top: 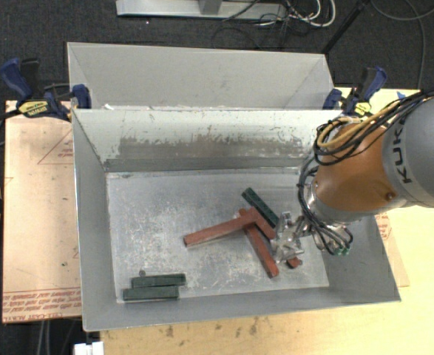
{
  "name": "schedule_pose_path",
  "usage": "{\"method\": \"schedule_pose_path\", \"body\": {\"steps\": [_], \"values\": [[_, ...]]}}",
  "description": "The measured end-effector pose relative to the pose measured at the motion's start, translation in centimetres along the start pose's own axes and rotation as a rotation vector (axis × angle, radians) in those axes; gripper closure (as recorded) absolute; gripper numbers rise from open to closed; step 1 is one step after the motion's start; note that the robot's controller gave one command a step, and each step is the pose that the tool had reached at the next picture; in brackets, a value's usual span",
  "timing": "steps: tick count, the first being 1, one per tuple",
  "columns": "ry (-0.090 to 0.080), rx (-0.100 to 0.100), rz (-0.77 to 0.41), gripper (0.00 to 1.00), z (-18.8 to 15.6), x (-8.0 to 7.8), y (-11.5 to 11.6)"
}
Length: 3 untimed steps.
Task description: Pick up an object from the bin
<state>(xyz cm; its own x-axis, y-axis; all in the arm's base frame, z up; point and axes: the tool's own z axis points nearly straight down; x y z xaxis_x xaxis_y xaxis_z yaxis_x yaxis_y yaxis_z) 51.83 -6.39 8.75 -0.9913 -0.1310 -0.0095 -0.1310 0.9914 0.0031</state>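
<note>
Gripper point(287, 241) low over the right end of three crossed reddish-brown bars point(246, 222), near the right wall of the bin point(157, 213); whether its claw is apart or together cannot be told. The bars appear stiff, light and smooth-sided. A hold across the narrow width, clear of the overlapping dark green bar point(259, 205), seems soundest.

Robotics lab, viewed from overhead, judging by the hardware. Industrial robot arm point(424, 146), grey-shelled with maker's lettering, an orange wrist cover point(350, 187) and looped black cables point(342, 135), reaching into a scuffed, scratched grey metal bin point(202, 80) with sloping walls. Behind the bin, dark floor point(39, 13), trailing cords point(309, 2) and the flat metal foot of a stand point(194, 6).
</note>
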Motion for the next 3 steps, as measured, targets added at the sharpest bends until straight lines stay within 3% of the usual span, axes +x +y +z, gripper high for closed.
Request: {"method": "schedule_pose_path", "body": {"steps": [1,2,3], "values": [[0.002,0.004,-0.012,0.00,1.42,-3.36,-4.19],[-0.006,0.006,-0.013,1.00,1.07,-3.65,-4.24],[-0.006,0.006,-0.013,1.00,1.07,-3.65,-4.24]]}}
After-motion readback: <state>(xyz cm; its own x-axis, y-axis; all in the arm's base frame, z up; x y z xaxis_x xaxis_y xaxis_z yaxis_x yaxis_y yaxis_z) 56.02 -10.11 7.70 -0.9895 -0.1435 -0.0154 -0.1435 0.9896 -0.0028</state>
